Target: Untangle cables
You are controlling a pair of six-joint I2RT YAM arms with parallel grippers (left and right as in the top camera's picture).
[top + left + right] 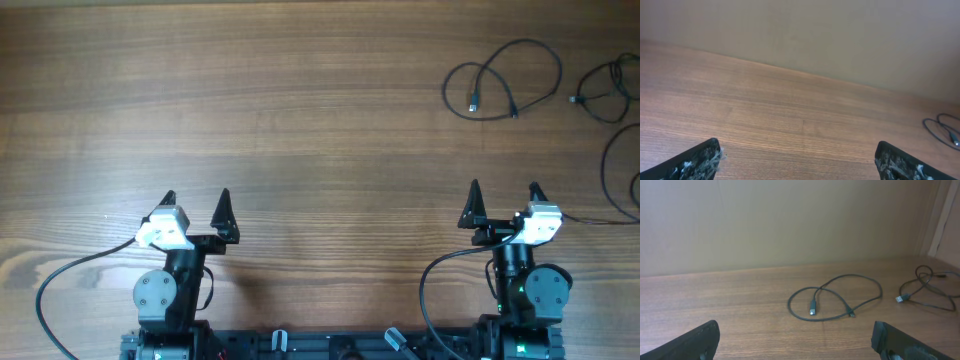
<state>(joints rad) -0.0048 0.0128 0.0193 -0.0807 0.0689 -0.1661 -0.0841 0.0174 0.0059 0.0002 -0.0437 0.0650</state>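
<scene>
A thin black cable lies in a loose loop at the far right of the table, both plug ends inside the loop; it also shows in the right wrist view. A second black cable lies looped at the right edge and shows in the right wrist view. A third cable curves along the right edge, partly cut off. My left gripper is open and empty near the front left. My right gripper is open and empty at the front right, well short of the cables.
The wooden table spreads across the whole view. A plain wall stands behind its far edge. Thick black arm wires run near the arm bases at the front.
</scene>
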